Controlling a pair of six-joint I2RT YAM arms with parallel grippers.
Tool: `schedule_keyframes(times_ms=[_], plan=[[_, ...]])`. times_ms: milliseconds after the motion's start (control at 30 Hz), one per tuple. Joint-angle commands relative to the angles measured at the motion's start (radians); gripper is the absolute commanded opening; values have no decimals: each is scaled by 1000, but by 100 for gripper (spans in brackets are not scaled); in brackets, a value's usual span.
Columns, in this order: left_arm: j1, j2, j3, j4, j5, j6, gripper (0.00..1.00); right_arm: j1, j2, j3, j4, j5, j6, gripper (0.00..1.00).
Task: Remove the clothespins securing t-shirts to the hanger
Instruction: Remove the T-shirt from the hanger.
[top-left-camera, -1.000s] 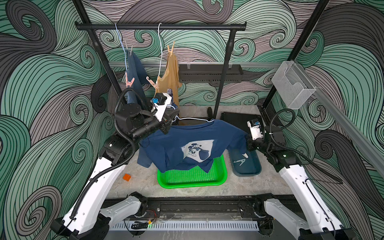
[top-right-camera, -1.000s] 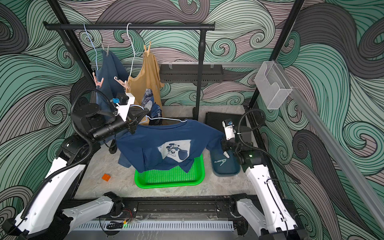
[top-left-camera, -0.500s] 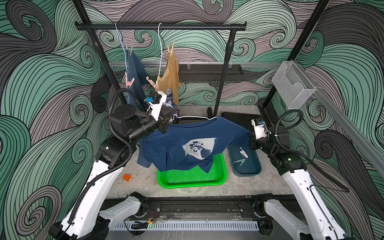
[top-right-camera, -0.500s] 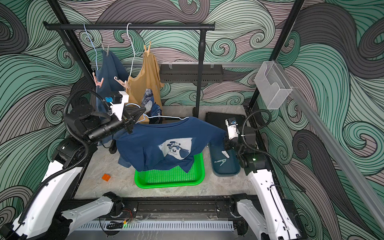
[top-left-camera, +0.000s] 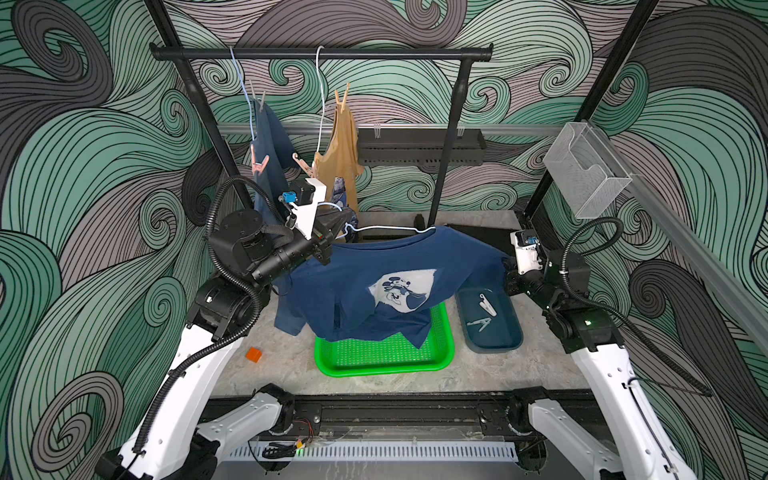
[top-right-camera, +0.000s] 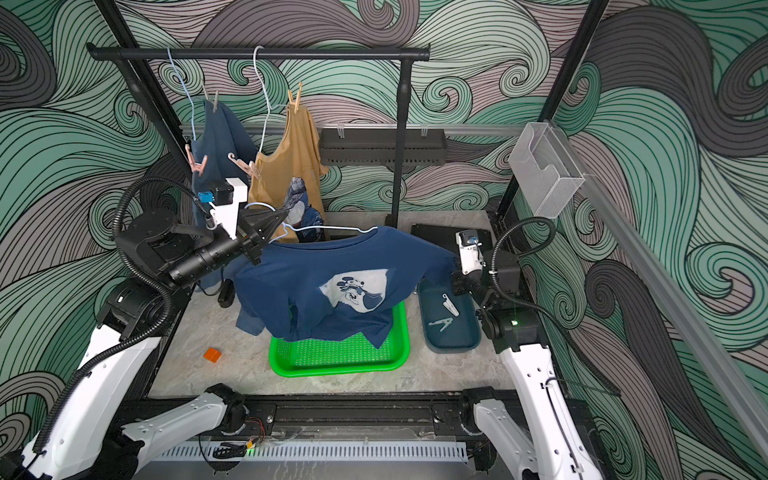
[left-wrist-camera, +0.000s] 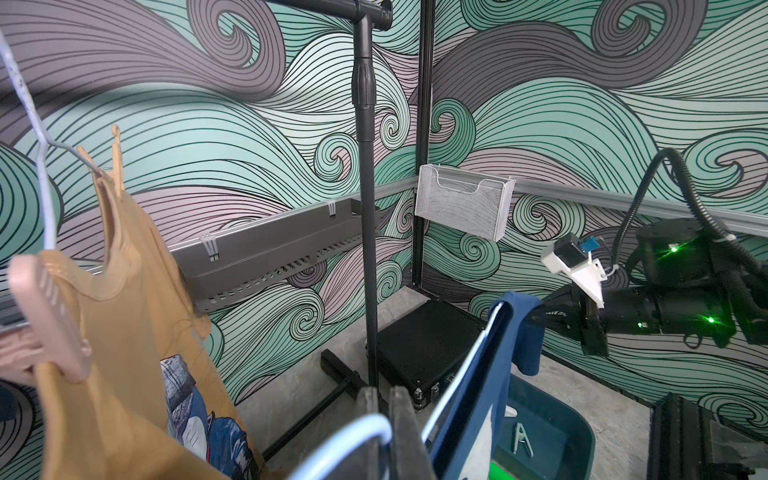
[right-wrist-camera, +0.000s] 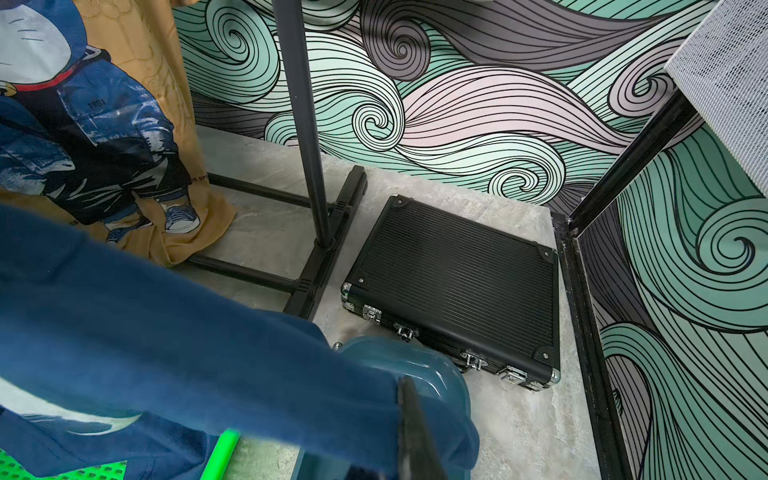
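Nearest, an orange block (top-left-camera: 253, 354) lies on the counter (top-left-camera: 282, 368) beside the green tray (top-left-camera: 382, 369). Two loose clothespins (top-left-camera: 484, 305) rest in the teal bin (top-left-camera: 500, 332) just right of it. Over the tray hangs the navy t-shirt (top-left-camera: 357, 282) on a white hanger (top-left-camera: 386, 227). The left hand (top-left-camera: 337, 219) is clenched on the hanger's hook, and the right hand (left-wrist-camera: 542, 311) is clenched on a sleeve. Farther back, the mustard t-shirt (top-left-camera: 340, 149) and blue t-shirt (top-left-camera: 270, 137) hang from the rail (top-left-camera: 374, 53), with more clothespins clipped on them.
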Motion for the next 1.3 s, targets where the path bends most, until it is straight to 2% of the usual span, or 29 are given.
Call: schedule_keyframes(times_ms=[0,367,733,933,1100,1267], plan=[[19,-33,28,56,-25,-7,0,-12,-17,-28,-14,56,7,0],[36,-41,27,64,-10,-24,0,-13,-13,-71,20,13,28,0],[73,-53,47,33,-6,-8,0,-16,-31,-83,32,32,17,0],[80,-39,28,111,73,-113,0,-13,-60,-117,44,-19,55,0],[86,-46,37,115,31,-91,0,-16,-67,-115,32,7,11,0],[89,-22,54,125,87,-134,0,-9,-61,-32,29,-95,64,0]])
